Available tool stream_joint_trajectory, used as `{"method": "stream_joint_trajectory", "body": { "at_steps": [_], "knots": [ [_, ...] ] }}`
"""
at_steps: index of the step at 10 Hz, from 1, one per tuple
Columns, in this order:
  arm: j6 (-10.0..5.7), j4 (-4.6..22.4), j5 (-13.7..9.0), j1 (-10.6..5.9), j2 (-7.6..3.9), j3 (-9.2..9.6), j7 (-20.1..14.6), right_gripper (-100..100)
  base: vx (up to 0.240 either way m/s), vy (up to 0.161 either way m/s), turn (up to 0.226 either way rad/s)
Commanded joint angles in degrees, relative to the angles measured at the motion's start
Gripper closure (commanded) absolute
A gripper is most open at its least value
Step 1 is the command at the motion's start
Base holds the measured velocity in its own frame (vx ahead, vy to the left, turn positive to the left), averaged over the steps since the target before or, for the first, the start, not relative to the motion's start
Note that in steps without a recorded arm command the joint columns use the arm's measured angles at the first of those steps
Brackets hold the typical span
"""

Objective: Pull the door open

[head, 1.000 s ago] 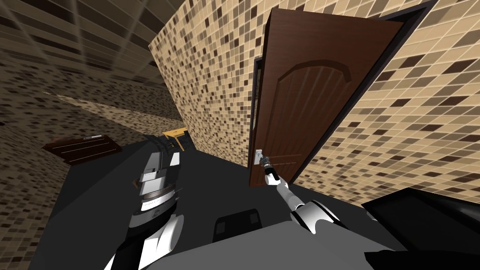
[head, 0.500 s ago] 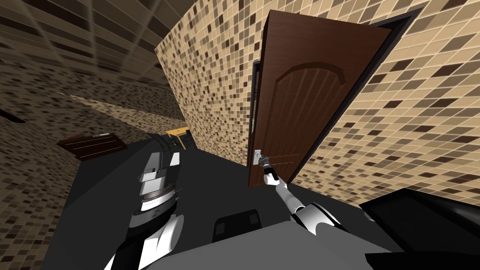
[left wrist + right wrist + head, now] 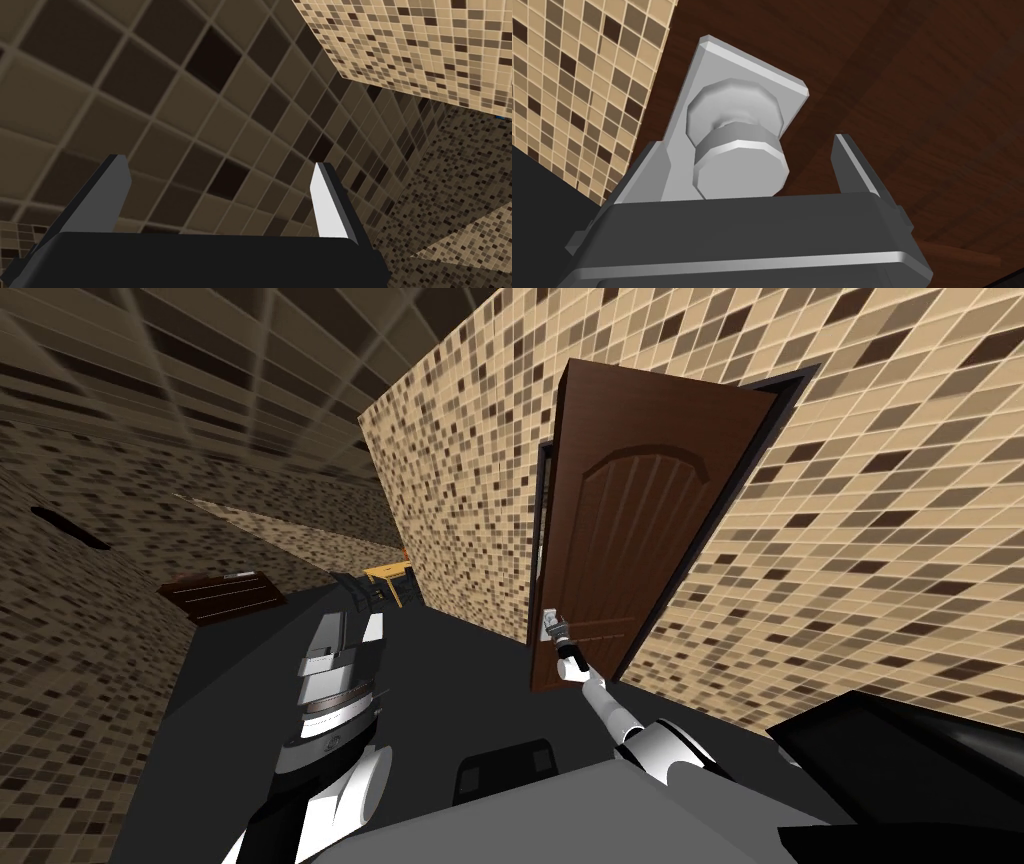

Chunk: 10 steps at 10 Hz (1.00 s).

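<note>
Right wrist view: right gripper (image 3: 747, 140) at the knob (image 3: 739, 167) of the door (image 3: 937, 100).
Fingers spread either side of the knob, one side gapped; door ajar; left gripper (image 3: 218, 160) also spread.

White arm (image 3: 603, 700), seemingly dark gripper (image 3: 554, 628).

Right gripper (image 3: 744, 142) with fingers spread either side of a round grey door knob (image 3: 739, 160), one finger close against the knob, perhaps touching, the other apart from it, knob on a grey plate (image 3: 732, 65), dark brown wood-grained door (image 3: 912, 100), beige and brown tiled wall (image 3: 577, 75) past the door's edge
</note>
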Motion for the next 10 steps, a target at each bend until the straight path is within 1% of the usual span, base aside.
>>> {"method": "stream_joint_trajectory", "body": {
  "at_steps": [1,6,9,10],
  "knots": [
    [-0.25,0.3,-1.0,-0.43,0.63,0.42,-1.7,-100,-0.025,0.008,-0.002],
    [1.29,-2.1,-5.9,-0.4,3.23,1.59,-8.5,-100,-0.09,-0.048,0.013],
    [2.06,-3.3,-8.4,-0.39,4.53,2.17,-11.8,-100,-0.091,-0.054,0.009],
    [2.45,-3.9,-9.6,-0.38,5.18,2.47,-13.5,-100,-0.096,-0.049,0.011]
  ]
}}
